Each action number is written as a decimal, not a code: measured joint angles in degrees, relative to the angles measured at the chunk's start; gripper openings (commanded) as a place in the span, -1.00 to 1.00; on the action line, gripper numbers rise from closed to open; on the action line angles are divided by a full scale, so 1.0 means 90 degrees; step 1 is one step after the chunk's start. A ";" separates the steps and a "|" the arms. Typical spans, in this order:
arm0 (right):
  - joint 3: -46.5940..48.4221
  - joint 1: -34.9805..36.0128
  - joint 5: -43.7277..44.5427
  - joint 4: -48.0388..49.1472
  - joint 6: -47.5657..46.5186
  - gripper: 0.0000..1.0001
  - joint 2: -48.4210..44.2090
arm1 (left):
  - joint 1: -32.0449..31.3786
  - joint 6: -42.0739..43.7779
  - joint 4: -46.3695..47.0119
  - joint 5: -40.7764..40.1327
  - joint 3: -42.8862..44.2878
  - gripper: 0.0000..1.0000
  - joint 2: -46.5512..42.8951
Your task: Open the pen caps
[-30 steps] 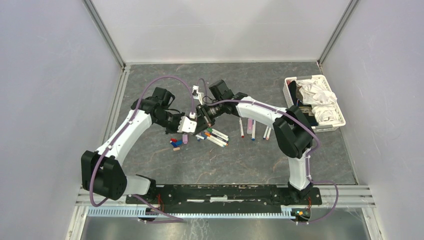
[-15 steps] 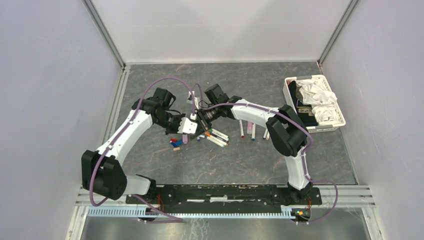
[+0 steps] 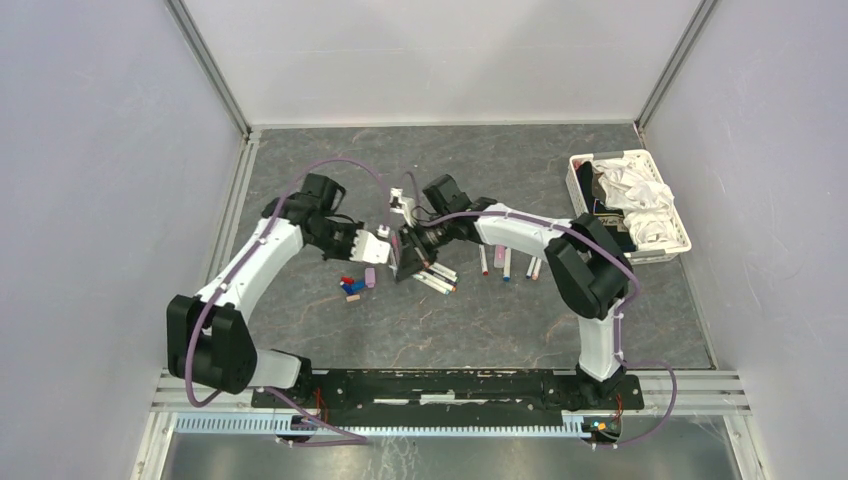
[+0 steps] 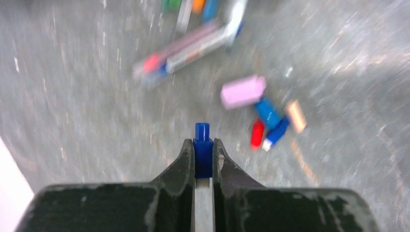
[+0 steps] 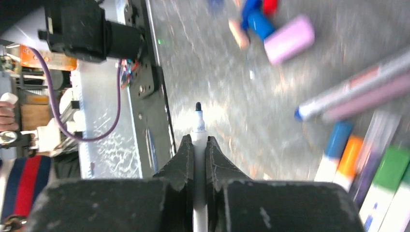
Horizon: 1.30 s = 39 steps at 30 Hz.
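1. Your blue cap (image 4: 202, 140) is pinched in the left gripper (image 4: 203, 153). The fingers press on both of its sides, its end pokes out past the fingertips, and it is held off the table (image 3: 480, 320).
2. Your right gripper (image 5: 198, 143) is clamped on a white pen (image 5: 198, 129). The pen's dark tip is bare and sticks out ahead of the fingers.
3. From above, you can see the two grippers close together over the middle of the table, the left one just left of the right.
4. Below the left gripper, the loose caps (image 4: 270, 121) lie in a tight cluster on the table. It holds two blue ones, a red one and a pale orange one, with a larger pink cap (image 4: 243, 91) at its edge.
5. Just beyond the pink cap is a pile of pens (image 3: 432, 275) with blue, orange and green ends.
6. Further right, a few more pens (image 3: 505, 262) lie apart from the pile. A white basket (image 3: 578, 180) holding white cloth sits at the table's far right edge.
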 measured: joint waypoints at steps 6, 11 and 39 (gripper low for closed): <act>-0.1056 -0.0444 -0.0049 -0.0741 -0.0068 -1.00 -0.0568 | 0.1078 0.0160 0.0291 -0.1056 0.0010 -0.96 0.0092; -0.1610 -0.0916 0.0301 -0.0918 -0.0061 -1.00 -0.1095 | 0.1188 0.0211 0.0415 -0.1103 -0.0066 -0.96 0.0121; -0.3189 -0.2871 0.6152 -0.0447 0.0971 -0.63 -0.2339 | 0.1226 -0.1474 0.0928 -0.0073 -0.0619 0.47 0.1547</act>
